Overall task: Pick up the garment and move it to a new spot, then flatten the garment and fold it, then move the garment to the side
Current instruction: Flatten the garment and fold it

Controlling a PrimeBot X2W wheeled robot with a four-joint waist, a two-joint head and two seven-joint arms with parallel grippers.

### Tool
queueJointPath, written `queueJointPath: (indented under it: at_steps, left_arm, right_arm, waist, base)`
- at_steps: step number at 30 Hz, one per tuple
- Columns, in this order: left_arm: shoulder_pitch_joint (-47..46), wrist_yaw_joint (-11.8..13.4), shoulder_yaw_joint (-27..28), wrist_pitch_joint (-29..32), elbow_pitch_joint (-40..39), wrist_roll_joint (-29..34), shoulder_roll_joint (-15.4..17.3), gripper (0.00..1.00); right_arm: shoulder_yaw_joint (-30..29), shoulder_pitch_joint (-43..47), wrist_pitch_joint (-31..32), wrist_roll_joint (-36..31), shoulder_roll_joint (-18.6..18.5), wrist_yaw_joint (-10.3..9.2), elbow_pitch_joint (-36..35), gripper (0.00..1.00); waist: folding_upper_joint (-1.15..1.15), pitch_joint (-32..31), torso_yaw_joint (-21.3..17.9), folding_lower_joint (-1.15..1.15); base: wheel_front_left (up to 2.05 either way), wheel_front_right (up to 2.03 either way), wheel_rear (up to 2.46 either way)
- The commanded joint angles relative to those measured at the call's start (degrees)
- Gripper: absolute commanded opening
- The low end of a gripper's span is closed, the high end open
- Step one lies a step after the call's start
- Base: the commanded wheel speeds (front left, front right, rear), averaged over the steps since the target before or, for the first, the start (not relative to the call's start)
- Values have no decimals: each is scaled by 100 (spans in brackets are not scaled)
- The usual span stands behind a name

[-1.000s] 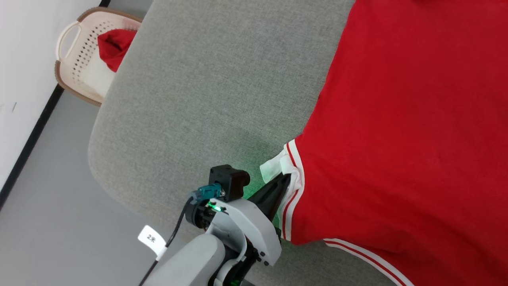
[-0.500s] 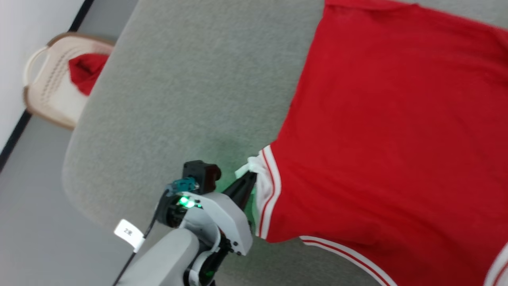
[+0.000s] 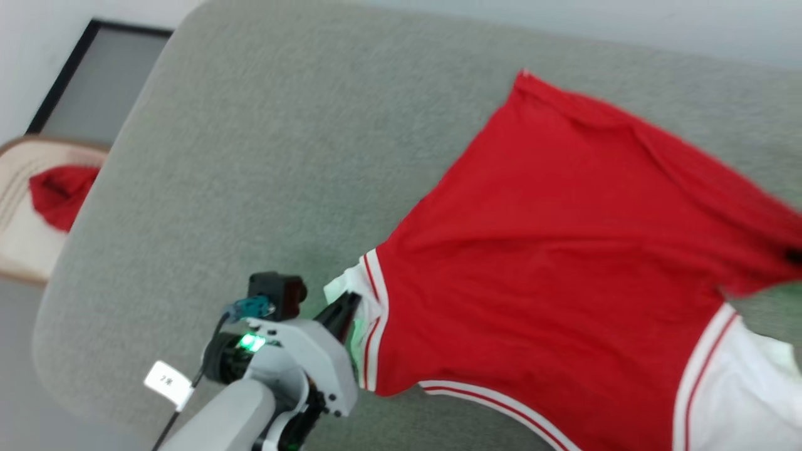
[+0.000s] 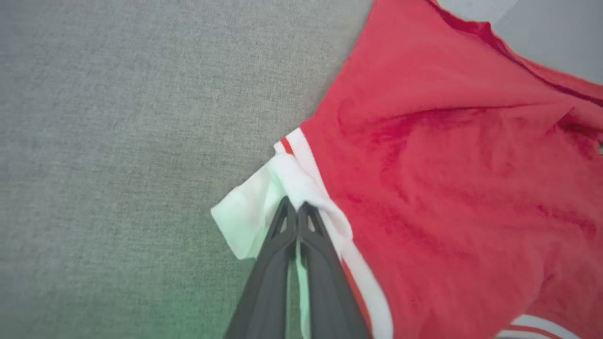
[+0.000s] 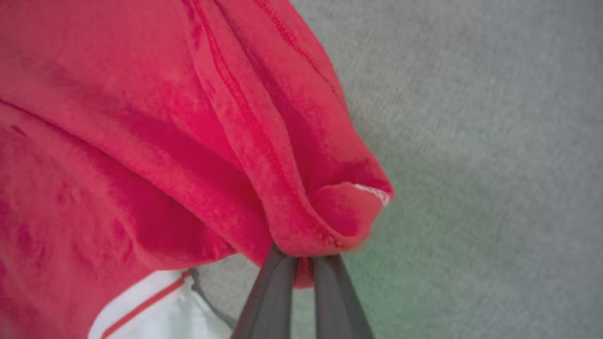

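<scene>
Garment (image 3: 551, 250) gripped by 2 grippers on a grey surface (image 3: 263, 144).
Red body and white sleeves with red-striped trim spread over the centre and right of the head frame, lying rumpled on the fabric-covered top. The left gripper (image 4: 296, 208) is clenched on a white sleeve at lower centre. The right gripper (image 5: 301, 261) is clamped on a bunched red edge. A basket (image 3: 15, 250) holding red cloth (image 3: 59, 194) sits at the left edge.

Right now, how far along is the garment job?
Grasp done: left gripper pinches the white sleeve, right gripper pinches a bunched red edge of the garment. In hand: spreading it over the grey surface; wrinkles show. Left: folding and moving it aside.
</scene>
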Motion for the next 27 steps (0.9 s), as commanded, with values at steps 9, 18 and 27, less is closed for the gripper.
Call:
queueJointPath:
  at_steps: [9,18,27]
  left_arm:
    - [374,204,120,101,-280,-140,307,0]
    - [564,326,187,163,-508,-213,498,0]
    - [581,320,194,180,-518,-256,550,0]
  right_arm:
    - [-861,1949,-365,-99,296,-6,-805,0]
    - [-1859,3353,-150,-698,1109,-6,-1482,0]
    - [-2312,3606,-78,-1374,1602,-6,-2040,100]
  waist:
    - [0,-660,-762,0]
    - [0,-768,-1057,0]
    - [0,-757,-1161,0]
  base:
    - [0,0,0]
    - [0,0,0]
    - [0,0,0]
